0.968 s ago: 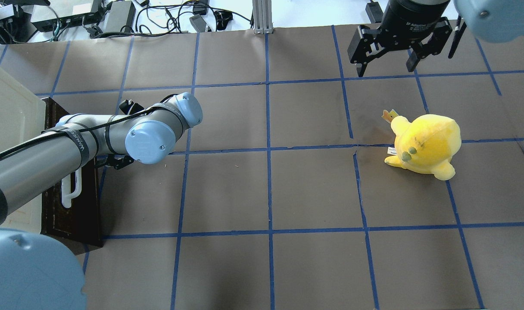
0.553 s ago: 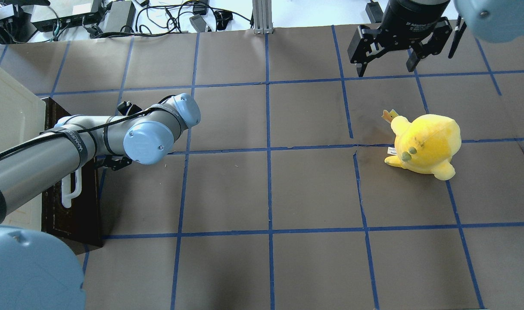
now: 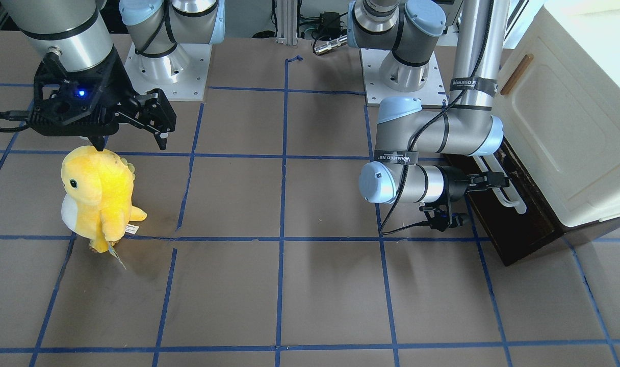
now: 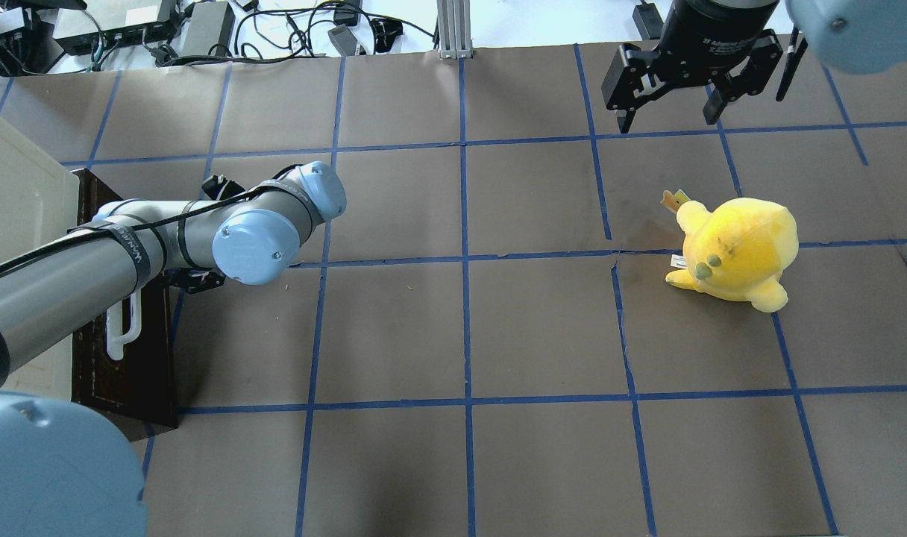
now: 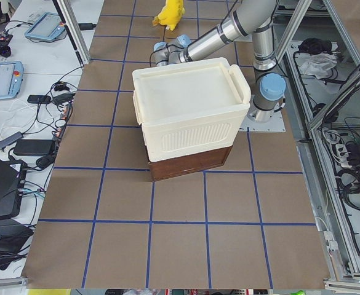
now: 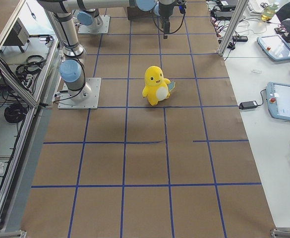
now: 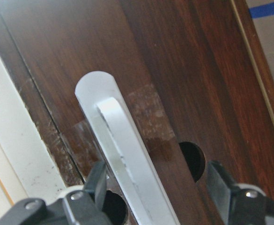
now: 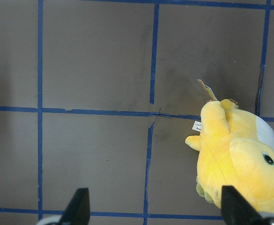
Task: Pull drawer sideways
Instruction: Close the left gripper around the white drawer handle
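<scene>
Movement is small: my left arm (image 4: 88, 261) crept toward the drawer (image 3: 516, 232), which looks not yet pulled from under the cream cabinet (image 3: 570, 132) at my left, so my left gripper (image 7: 158, 185) sits open astride the white handle (image 7: 122, 140), probably ready to close.

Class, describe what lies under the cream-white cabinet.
A dark brown drawer with a white bar handle sits beneath the cabinet. Its inside cannot be seen; the front covers it.
</scene>
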Available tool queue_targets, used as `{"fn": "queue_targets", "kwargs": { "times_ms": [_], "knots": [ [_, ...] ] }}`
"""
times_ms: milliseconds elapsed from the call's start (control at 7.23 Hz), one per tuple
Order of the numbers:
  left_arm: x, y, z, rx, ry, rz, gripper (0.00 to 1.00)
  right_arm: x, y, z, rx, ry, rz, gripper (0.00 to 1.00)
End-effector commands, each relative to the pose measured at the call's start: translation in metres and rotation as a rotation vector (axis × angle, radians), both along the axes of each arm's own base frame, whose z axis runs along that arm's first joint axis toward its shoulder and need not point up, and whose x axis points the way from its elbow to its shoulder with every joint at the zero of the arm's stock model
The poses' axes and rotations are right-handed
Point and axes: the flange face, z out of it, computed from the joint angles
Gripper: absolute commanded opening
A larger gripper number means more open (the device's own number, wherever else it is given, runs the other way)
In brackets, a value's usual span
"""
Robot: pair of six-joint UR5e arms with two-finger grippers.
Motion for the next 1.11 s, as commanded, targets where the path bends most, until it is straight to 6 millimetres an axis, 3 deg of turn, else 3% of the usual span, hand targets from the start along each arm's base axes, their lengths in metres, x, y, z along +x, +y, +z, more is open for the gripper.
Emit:
{"fn": "queue_targets", "kwargs": {
  "times_ms": [0, 277, 968],
  "knots": [
    [0.0000, 0.0002, 0.0006, -0.002, 0.000, 0.000, 0.67, 0.0000, 0.0000, 0.0000, 0.000, 0.000, 0.000, 1.00],
    [0.0001, 0.0007, 0.0001, -0.001, 0.000, 0.000, 0.56, 0.0000, 0.0000, 0.0000, 0.000, 0.000, 0.000, 1.00],
    [0.0009, 0.0013, 0.0003, 0.001, 0.001, 0.002, 0.47, 0.0000, 0.0000, 0.0000, 0.000, 0.000, 0.000, 1.00]
  ]
}}
